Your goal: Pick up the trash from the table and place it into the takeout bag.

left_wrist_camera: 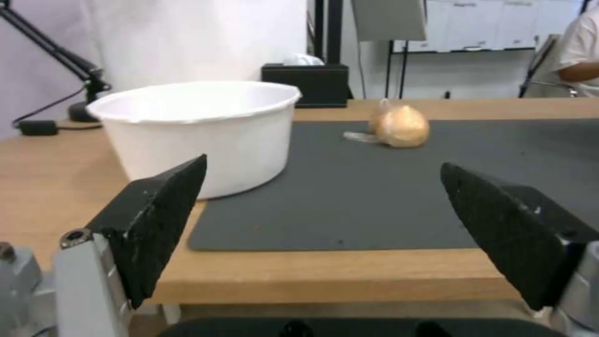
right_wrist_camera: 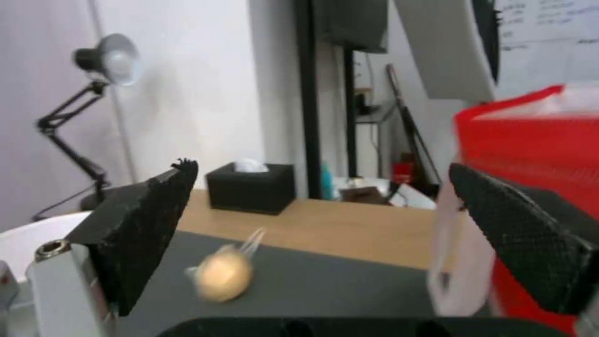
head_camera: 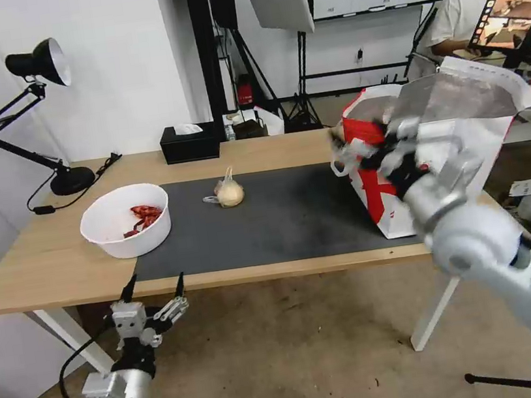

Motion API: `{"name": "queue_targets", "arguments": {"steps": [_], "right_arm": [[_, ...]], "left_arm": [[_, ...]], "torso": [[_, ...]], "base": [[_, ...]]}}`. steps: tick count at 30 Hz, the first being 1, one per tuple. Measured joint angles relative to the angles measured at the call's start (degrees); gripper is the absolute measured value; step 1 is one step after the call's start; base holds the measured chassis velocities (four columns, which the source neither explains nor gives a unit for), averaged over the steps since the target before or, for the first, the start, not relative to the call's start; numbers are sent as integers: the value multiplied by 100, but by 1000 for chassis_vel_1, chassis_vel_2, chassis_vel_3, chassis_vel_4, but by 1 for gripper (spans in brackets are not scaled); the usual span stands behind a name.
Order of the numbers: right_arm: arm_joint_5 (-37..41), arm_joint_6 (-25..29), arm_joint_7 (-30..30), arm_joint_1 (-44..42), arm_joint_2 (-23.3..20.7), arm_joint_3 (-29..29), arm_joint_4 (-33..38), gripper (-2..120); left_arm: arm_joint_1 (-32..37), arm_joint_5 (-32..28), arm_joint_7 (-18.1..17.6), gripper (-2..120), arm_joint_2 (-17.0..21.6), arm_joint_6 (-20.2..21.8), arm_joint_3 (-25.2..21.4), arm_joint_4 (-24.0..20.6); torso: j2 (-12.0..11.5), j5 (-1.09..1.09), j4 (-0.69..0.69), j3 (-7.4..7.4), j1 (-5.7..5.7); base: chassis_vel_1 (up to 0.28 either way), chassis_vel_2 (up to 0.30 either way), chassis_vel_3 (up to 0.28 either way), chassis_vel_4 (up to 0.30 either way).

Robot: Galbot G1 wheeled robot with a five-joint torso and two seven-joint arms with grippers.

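Head view: right gripper (head_camera: 374, 151), fingers spread and empty, beside the takeout bag (head_camera: 385, 208); best approach is low over the knotted bag (head_camera: 230, 194). Left gripper (head_camera: 154, 288), fingers apart, waits below the worktop (head_camera: 38, 270) edge.

Your head camera looks forward and down over the whole table (head_camera: 38, 270) from above its near edge. Your left wrist camera sits low, just off that near edge at about 7 o'clock, level with the tabletop, facing the bowl (left_wrist_camera: 200, 131) close by. Your right wrist camera hangs above the mat by the bag (right_wrist_camera: 530, 154) (at 3 o'clock), facing left. All three share the knotted bag (head_camera: 230, 193) and tissue box (head_camera: 190, 142).
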Motion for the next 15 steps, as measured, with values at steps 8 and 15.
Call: {"name": "queue_targets", "arguments": {"steps": [8,15], "right_arm": [[-1407,898,-605,-2339,627,840,-116,100],[-2068,1276,-783,-3331,1036,1135,-317,100]], "left_arm": [[49,115,20,100,-107,-34,25,107],[60,148,26,100,-126,-48,63,164]], "torso": [[0,6,-7,0,0],[0,1,-5,0,0]], "base": [[0,0,0,0],[0,0,0,0]]}}
